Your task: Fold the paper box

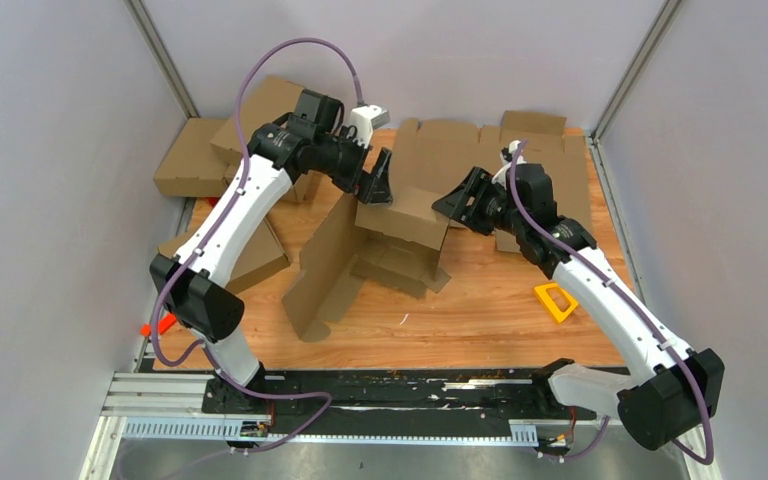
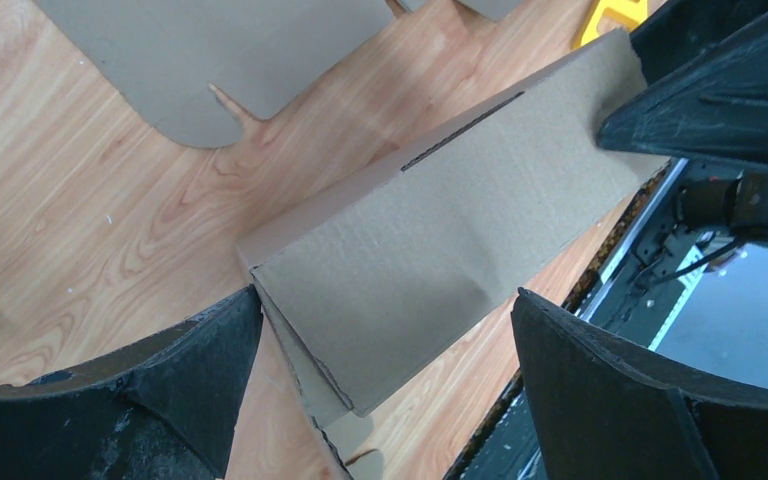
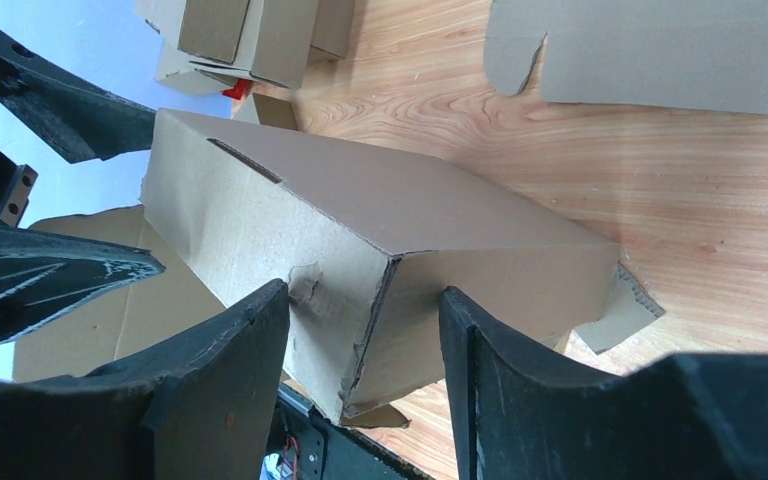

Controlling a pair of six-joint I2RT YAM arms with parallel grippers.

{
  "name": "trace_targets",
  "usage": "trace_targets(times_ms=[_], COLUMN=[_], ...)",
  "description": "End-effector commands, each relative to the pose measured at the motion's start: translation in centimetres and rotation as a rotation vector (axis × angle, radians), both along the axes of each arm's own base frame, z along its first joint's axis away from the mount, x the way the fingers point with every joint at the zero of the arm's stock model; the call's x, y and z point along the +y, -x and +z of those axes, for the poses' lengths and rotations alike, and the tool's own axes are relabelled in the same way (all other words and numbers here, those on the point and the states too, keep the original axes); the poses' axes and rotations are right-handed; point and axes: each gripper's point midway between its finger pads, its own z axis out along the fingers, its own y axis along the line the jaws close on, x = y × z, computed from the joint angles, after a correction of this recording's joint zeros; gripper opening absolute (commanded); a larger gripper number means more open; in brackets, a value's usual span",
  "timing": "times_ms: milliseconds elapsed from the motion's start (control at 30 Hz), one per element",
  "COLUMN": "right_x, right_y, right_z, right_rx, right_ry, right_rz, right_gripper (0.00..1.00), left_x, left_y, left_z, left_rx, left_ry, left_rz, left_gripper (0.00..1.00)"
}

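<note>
Two robot arms meet over a wooden table [image 1: 490, 320], and the paper box [image 1: 405, 215] stands between their tools. The box is half made. It is a shallow brown cardboard tray standing on the tabletop, with one large flap sloping down from it to the wood below the left gripper [image 2: 388, 308].

The right gripper [image 3: 365, 298] is clamped on the box. Its two black fingers [image 3: 230, 390] straddle a corner at the end of the tray nearest to it. One finger lies on the short end wall and the other on the long side wall. The cardboard is dented just beside one fingertip.

The left gripper is spread wide and holds nothing. The opposite end of the box sits in the gap between its fingers [image 2: 620, 400]. One fingertip is just beside the box's corner, and the other stands slightly apart from the cardboard. Beyond these fingertips, toward the right gripper, a narrow slot is cut along a folded edge of the box.

Past both grippers, a flat die-cut cardboard sheet [image 1: 460, 140] lies on the table. Behind the left arm's elbow sits a stack of other brown boxes [image 1: 195, 160]. A small yellow frame-shaped object [image 1: 555, 302] lies on the wood beside the right arm, on the near side of its gripper.
</note>
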Motion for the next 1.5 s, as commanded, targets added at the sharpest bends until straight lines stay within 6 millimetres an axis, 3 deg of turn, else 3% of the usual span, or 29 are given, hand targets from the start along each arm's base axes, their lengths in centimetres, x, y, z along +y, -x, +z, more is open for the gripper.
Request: trace_targets(times_ms=[0,167,333,500,700,933,1067,1133,1233,1367,1467], right_x=[1.6,2.0,2.0,1.5,1.5,2.0,0.9,0.0,-1.2,-2.1,-1.7], right_y=[-0.3,-0.5,-0.4,-0.2,0.2,0.2,0.3,0.4,0.6,1.7,3.5], right_z=[3.4,3.6,3.6,4.5,5.0,3.2,3.0,3.3,3.6,3.5,3.5], right_rx=[-0.053,-0.047,-0.059,-0.164,-0.186,-0.117,-0.115,-0.132,-0.152,-0.175,-0.216], right_ry=[-0.091,-0.099,-0.071,0.049,0.06,0.096,0.121,0.145,0.19,0.251,0.243], right_rz=[0.046,0.054,0.077,0.154,0.178,0.224,0.171,0.132,0.1,0.128,0.219], right_gripper=[0.56,0.56,0.57,0.73,0.77,0.77,0.85,0.94,0.97,0.99,0.99], left_x=[-1.3,-0.6,-0.4,0.7,1.0,1.0,2.6,3.6,5.5,8.4,10.2], left_y=[2.0,0.3,-0.4,-0.1,-0.6,-2.3,-3.0,-3.1,-2.8,-1.1,0.9], left_z=[1.0,0.6,3.4,4.3,4.0,6.3,8.5,9.1,9.1,9.1,7.8], left_rx=[-0.047,-0.054,-0.051,-0.08,-0.029,-0.063,-0.124,-0.138,-0.162,-0.206,-0.197], left_ry=[0.043,-0.016,0.051,0.035,0.088,0.18,0.175,0.169,0.14,0.085,0.033], left_rz=[-0.136,-0.042,0.038,0.084,0.155,0.229,0.29,0.319,0.37,0.432,0.462], left_gripper=[1.0,1.0,1.0,1.0,1.0,1.0,1.0,1.0,1.0,1.0,1.0])
